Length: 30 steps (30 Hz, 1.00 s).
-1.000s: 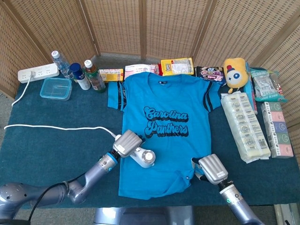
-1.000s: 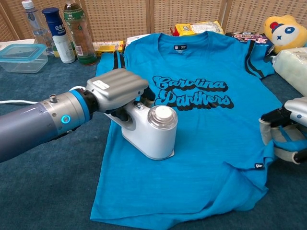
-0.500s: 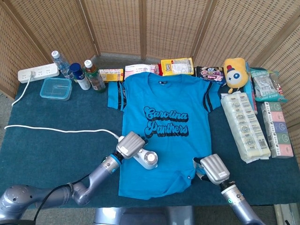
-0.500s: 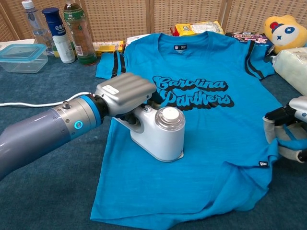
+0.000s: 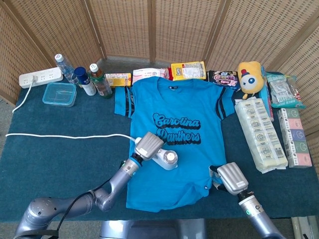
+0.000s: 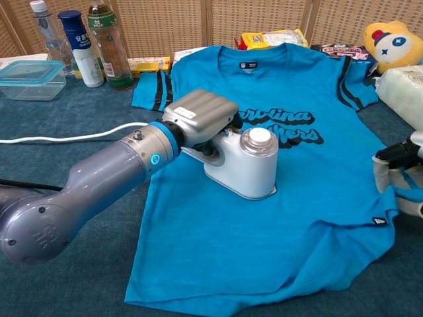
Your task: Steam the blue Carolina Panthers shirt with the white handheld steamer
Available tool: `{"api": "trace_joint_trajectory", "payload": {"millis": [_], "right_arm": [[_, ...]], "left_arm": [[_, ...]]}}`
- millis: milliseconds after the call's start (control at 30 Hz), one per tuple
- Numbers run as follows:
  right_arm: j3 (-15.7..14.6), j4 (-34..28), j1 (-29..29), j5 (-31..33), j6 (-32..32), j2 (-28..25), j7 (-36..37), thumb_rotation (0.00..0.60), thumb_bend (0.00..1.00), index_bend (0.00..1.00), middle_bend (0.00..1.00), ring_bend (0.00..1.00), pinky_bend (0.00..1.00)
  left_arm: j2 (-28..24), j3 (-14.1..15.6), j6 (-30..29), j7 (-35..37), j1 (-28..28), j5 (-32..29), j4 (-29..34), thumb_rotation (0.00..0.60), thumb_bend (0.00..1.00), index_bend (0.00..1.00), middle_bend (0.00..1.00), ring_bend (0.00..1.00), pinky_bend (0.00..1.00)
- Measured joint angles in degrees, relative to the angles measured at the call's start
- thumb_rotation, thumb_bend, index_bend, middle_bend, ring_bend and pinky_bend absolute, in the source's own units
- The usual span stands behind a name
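The blue Carolina Panthers shirt (image 5: 177, 109) (image 6: 277, 218) lies flat on the dark table, collar away from me. My left hand (image 5: 149, 145) (image 6: 201, 117) grips the handle of the white handheld steamer (image 5: 166, 159) (image 6: 250, 165), whose flat face rests on the shirt just below the lettering. My right hand (image 5: 231, 178) (image 6: 402, 179) pinches the shirt's lower right hem and holds it taut. The steamer's white cord (image 5: 65, 135) (image 6: 66, 138) runs left across the table.
Bottles (image 5: 99, 79) (image 6: 106, 46), a clear lidded box (image 5: 59, 94) (image 6: 30, 78) and a power strip (image 5: 40, 77) stand at the back left. Snack packs (image 5: 188, 70) line the far edge. A yellow plush (image 5: 249, 77) and wrapped packs (image 5: 260, 132) fill the right side.
My left hand has slid the steamer right and up the shirt toward the lettering. The right hand has pulled the hem slightly further right.
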<state>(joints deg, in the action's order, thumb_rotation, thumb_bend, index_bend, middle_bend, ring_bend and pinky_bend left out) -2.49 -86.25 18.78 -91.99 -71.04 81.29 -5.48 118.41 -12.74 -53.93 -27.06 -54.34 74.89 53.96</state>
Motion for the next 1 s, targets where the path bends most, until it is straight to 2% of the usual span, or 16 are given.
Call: {"api": "trace_joint_trajectory", "payload": {"millis": [300, 700, 1000], "right_arm": [[0.1, 0.4, -0.1, 0.0, -0.2, -0.5, 0.9, 0.6, 0.51, 0.72, 0.7, 0.78, 0.91], [0.2, 0.9, -0.1, 0.3, 0.0, -0.7, 1.5, 0.6, 0.51, 0.72, 0.7, 0.79, 0.91], [0.2, 1.0, 0.0, 0.3, 0.4, -0.5, 1.5, 0.6, 0.51, 0.72, 0.7, 0.79, 0.91]], "left_arm": [[3.2, -2.7, 0.7, 0.0, -2.0, -1.9, -7.0, 0.6, 0.43, 0.6, 0.72, 0.68, 0.77], [4.9, -7.0, 0.5, 1.1, -4.4, -4.7, -15.3, 0.6, 0.43, 0.6, 0.72, 0.68, 0.77], [5.0, -7.9, 0.2, 1.0, -5.0, -6.2, -19.2, 0.6, 0.43, 0.6, 0.72, 0.68, 0.77]]}}
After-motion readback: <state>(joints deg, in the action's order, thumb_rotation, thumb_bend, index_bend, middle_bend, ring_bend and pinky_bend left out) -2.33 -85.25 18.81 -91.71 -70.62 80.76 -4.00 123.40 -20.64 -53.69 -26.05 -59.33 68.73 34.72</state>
